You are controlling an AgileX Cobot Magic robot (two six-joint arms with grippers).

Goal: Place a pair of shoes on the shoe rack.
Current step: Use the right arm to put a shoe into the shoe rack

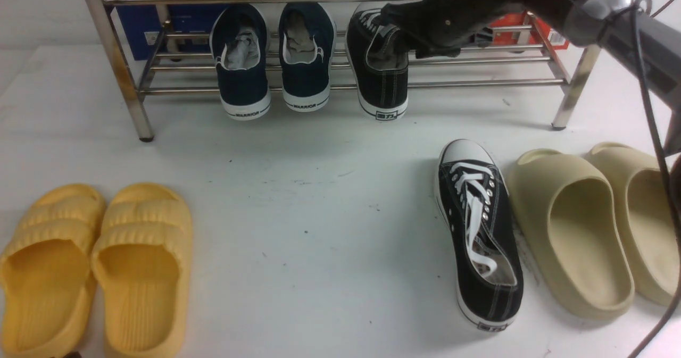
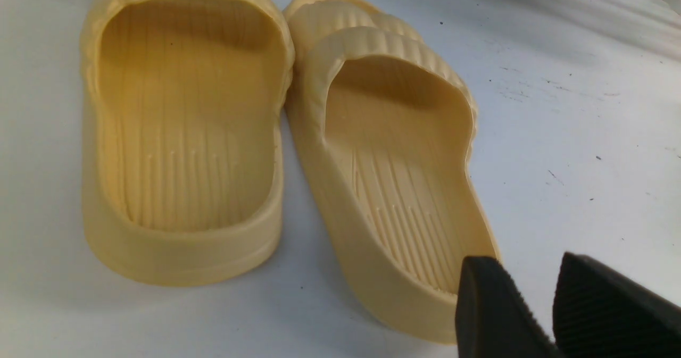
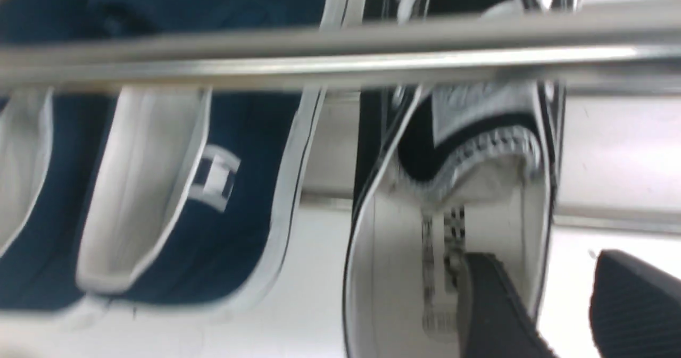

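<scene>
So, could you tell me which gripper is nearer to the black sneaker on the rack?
The right: its open jaws are at that sneaker's opening, while the left gripper is beside the yellow slides.

Bright pale light, soft shadows, glinting steel bars, blur in right wrist view.

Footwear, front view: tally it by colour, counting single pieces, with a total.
Black sneakers: 2 (1 on the rack, 1 on the white surface)
Navy sneakers: 2
Yellow slides: 2
Beige slides: 2
Total: 8
</scene>
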